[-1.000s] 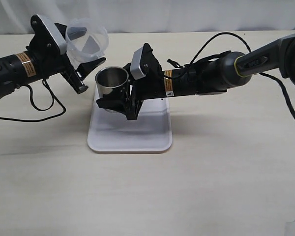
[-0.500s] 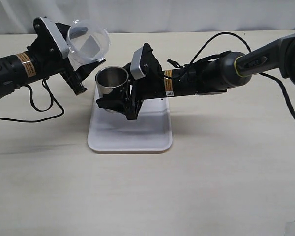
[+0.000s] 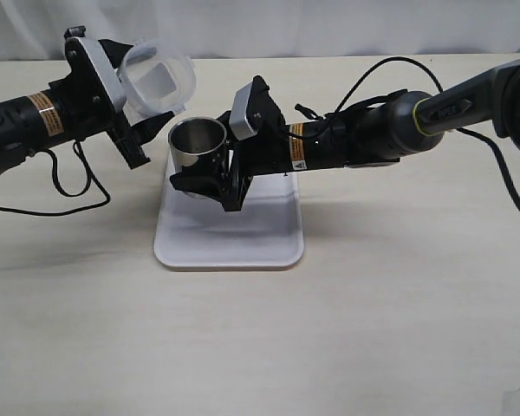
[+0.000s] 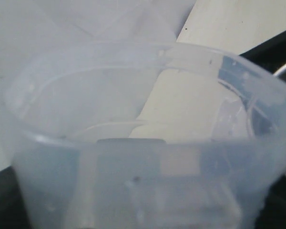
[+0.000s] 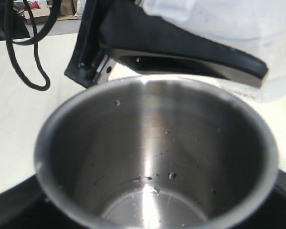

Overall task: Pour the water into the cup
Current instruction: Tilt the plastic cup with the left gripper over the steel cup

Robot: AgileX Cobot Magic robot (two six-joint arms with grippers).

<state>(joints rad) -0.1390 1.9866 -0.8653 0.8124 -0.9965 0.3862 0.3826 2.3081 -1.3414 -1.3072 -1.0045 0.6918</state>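
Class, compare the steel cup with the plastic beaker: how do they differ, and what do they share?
The cup is shiny opaque steel; the beaker is translucent plastic. The cup stands upright; the beaker is tipped steeply. The right gripper holds the cup; the left gripper holds the beaker. Both are round, open-topped and handleless.

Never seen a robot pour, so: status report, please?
Left gripper shut on tipped beaker, just above cup. Right gripper shut on cup, over tray. Nothing between beaker and cup.
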